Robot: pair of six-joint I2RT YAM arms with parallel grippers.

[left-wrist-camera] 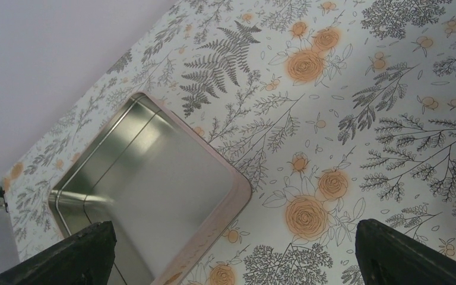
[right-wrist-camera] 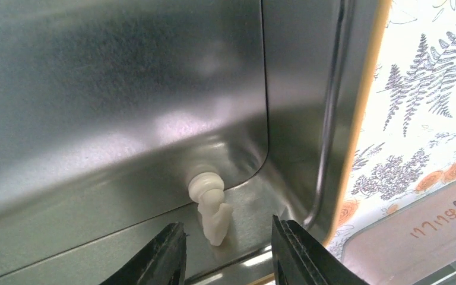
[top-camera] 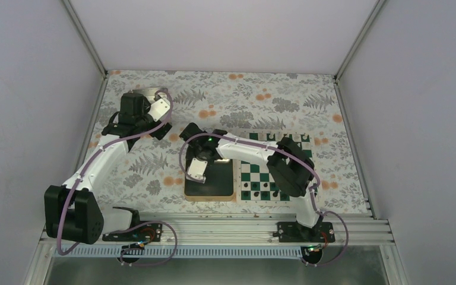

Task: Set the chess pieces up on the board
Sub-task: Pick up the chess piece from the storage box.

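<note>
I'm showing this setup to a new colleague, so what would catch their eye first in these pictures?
First, the right claw poised open on either side of a lone white chess piece that seems tipped over in a corner of the shiny metal tray. Next, the green and white board just right of that tray, on a flowery tablecloth. Then the left claw, hanging open above a silver tin at the table's far left.

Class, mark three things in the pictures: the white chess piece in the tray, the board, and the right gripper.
white chess piece [right-wrist-camera: 212, 209], right wrist view, its body.
board [top-camera: 255, 169], top view, a bare square.
right gripper [right-wrist-camera: 228, 236], right wrist view, midway between fingertips.
</note>
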